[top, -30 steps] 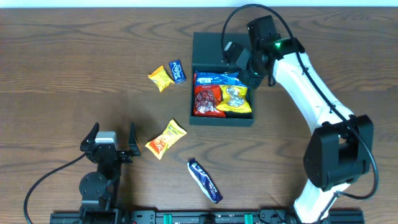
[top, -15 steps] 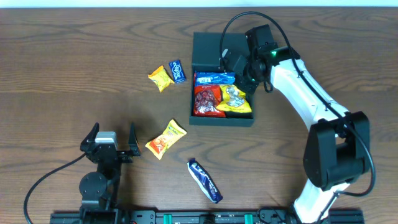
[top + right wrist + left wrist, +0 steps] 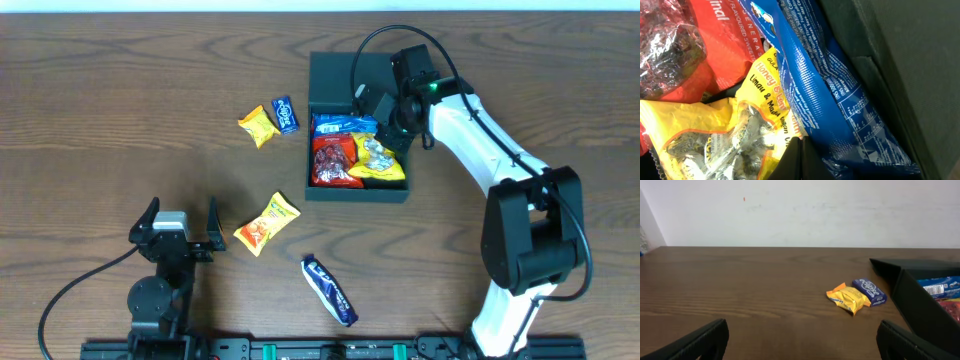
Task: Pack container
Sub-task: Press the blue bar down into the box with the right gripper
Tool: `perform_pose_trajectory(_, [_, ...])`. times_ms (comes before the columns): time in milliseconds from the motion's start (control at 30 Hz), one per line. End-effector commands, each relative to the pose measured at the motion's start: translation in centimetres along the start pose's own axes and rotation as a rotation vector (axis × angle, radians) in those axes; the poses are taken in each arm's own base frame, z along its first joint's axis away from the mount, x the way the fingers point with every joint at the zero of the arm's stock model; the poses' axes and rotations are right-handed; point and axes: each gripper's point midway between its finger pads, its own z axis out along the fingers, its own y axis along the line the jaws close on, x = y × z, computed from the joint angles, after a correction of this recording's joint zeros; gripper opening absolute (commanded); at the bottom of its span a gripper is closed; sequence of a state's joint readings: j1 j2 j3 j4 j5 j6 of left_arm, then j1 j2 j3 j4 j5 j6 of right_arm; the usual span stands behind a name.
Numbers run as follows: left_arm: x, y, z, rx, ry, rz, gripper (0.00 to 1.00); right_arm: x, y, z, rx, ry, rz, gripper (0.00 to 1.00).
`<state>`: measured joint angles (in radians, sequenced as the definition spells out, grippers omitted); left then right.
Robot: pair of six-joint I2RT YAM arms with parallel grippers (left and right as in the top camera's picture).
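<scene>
The dark teal container (image 3: pixel 357 192) stands open at the table's back centre, its lid (image 3: pixel 335 78) lying flat behind it. Inside lie a blue packet (image 3: pixel 345 125), a red packet (image 3: pixel 328 160) and a yellow packet (image 3: pixel 375 160). My right gripper (image 3: pixel 385 128) is shut and reaches into the container's back right corner. In the right wrist view its closed tips (image 3: pixel 799 142) rest where the yellow packet (image 3: pixel 730 135) meets the blue packet (image 3: pixel 830 95). My left gripper (image 3: pixel 180 222) is open and empty at the front left; in its own view the container is at the right edge.
Loose packets lie on the wood: a small yellow one (image 3: pixel 257 125) and a small blue one (image 3: pixel 286 114) left of the container, an orange-yellow one (image 3: pixel 266 223) near my left gripper, and a blue bar (image 3: pixel 330 290) at the front centre.
My right gripper has moved a little left and deeper into the container's back corner, onto the blue packet. The left arm has not moved.
</scene>
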<state>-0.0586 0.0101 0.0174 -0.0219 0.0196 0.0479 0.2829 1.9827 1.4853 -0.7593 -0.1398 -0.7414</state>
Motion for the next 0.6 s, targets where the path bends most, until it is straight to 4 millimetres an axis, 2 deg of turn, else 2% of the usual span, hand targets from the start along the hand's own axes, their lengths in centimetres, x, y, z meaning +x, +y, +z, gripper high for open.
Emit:
perform_pose_trajectory(0, [1.9, 0.3, 0.0, -0.015, 0.063, -0.009, 0.95, 0.0, 0.2, -0.6, 0.01, 0.004, -0.01, 0.01])
perform_pose_trajectory(167, [1.9, 0.3, 0.0, -0.015, 0.063, -0.009, 0.95, -1.6, 0.7, -3.4, 0.045, -0.046, -0.037, 0.01])
perform_pose_trajectory(267, [1.9, 0.3, 0.0, -0.015, 0.063, -0.009, 0.95, -2.5, -0.2, -4.1, 0.084, -0.087, -0.039, 0.01])
perform_pose_trajectory(400, [1.9, 0.3, 0.0, -0.015, 0.063, -0.009, 0.95, -2.4, -1.6, -3.3, 0.107, -0.101, -0.023, 0.01])
perform_pose_trajectory(567, [1.9, 0.3, 0.0, -0.015, 0.063, -0.009, 0.95, -2.0, -1.4, -2.3, 0.085, -0.085, -0.018, 0.01])
